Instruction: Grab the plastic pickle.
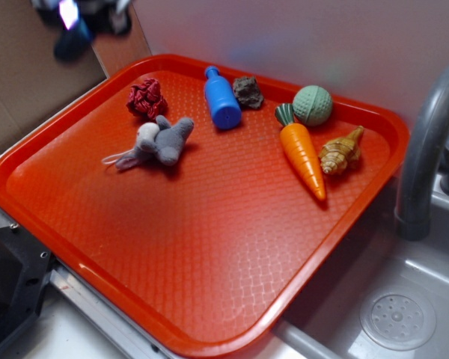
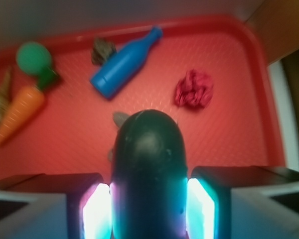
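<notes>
The plastic pickle [image 2: 148, 149] is a dark, smooth capsule with a rounded end, and it fills the middle of the wrist view. Glowing pads [image 2: 97, 211] press on both of its sides, so my gripper [image 2: 149, 201] is shut on it. It hangs well above the orange tray [image 2: 229, 129]. In the exterior view the gripper [image 1: 76, 16] is a blur at the top left, beyond the tray's [image 1: 209, 247] far left corner. The pickle [image 1: 72, 43] shows there as a dark blue blob under it.
On the tray lie a blue bottle [image 1: 221, 99], a red crumpled ball [image 1: 147, 99], a grey plush toy [image 1: 161, 142], a dark rock [image 1: 248, 91], a green ball [image 1: 312, 105], an orange carrot [image 1: 303, 153] and a shell [image 1: 342, 152]. A grey faucet [image 1: 426, 142] and sink stand at the right.
</notes>
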You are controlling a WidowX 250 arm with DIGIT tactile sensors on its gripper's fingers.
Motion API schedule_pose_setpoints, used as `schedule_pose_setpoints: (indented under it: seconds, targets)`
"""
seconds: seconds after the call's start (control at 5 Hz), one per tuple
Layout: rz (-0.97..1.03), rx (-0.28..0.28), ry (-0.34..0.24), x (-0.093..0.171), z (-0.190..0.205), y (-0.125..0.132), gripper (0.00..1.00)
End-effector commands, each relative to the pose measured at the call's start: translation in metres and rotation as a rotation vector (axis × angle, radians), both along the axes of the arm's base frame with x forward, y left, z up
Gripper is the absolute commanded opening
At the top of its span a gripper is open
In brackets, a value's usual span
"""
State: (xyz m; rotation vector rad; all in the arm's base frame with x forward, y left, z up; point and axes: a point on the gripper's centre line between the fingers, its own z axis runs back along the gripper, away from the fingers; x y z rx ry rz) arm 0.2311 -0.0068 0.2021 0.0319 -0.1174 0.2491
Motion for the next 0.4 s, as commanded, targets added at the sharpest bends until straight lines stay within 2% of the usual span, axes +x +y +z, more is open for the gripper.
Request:
schedule_pose_setpoints:
  seconds: [0.0,0.2]
  targets:
    - [-0.005,-0.014,-0.056,-0.0179,0.0391,-0.0071,0.00]
    - [-0.005,-0.075,-0.081,-0.0209,0.0352,0.0011,0.00]
